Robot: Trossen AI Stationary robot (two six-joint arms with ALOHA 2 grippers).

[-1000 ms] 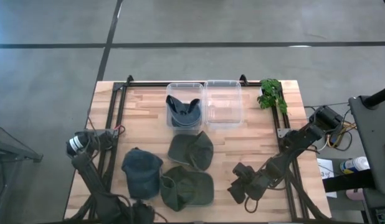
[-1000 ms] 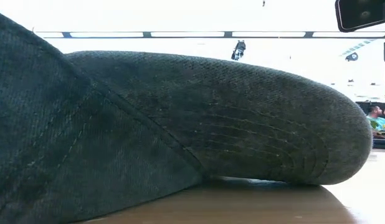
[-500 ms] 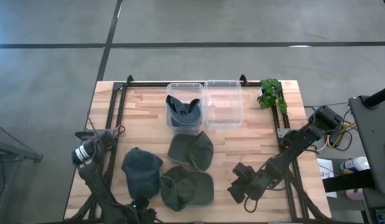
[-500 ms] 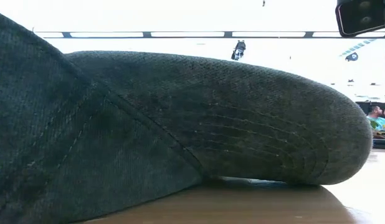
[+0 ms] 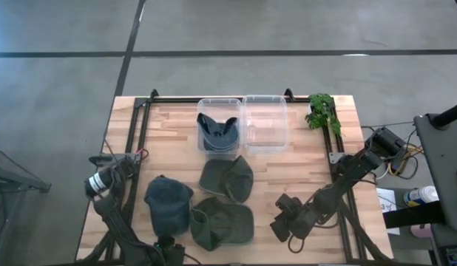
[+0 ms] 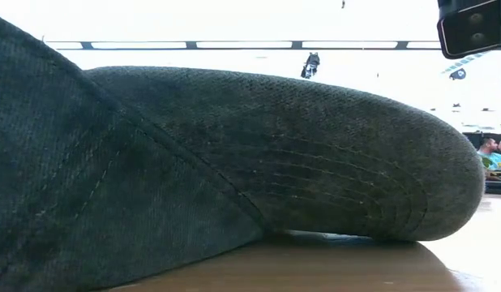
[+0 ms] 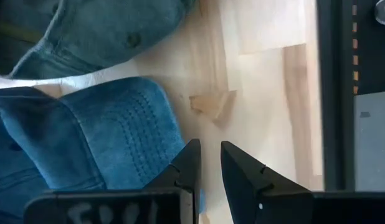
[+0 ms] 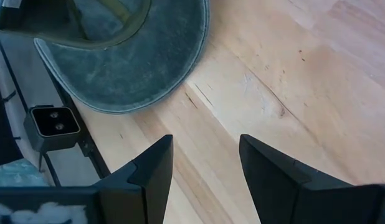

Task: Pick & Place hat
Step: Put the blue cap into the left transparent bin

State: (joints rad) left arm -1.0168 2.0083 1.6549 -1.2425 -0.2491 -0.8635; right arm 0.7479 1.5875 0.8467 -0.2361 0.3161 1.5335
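Note:
Three hats lie on the wooden table: a blue one (image 5: 168, 203), a green one (image 5: 225, 177) at mid-table and a second green one (image 5: 221, 222) at the near edge, which fills the low view (image 6: 275, 154). A dark blue hat (image 5: 217, 133) sits in the left clear bin. My left gripper (image 5: 166, 244) hovers at the near edge beside the blue hat's brim (image 7: 99, 137), with its fingers (image 7: 208, 158) almost together. My right gripper (image 5: 279, 226) is open over bare wood to the right of the near green hat's brim (image 8: 130, 56).
An empty clear bin (image 5: 264, 122) stands to the right of the filled one. A green plant (image 5: 322, 111) sits at the far right corner. Black frame rails (image 5: 132, 148) run along both table sides. A small camera box (image 8: 55, 126) sits at the near edge.
My left arm's elbow has swung a little toward the near edge, and its gripper has come in by the blue hat at that edge. The right gripper's body has dropped slightly in the low view. The hats have not moved.

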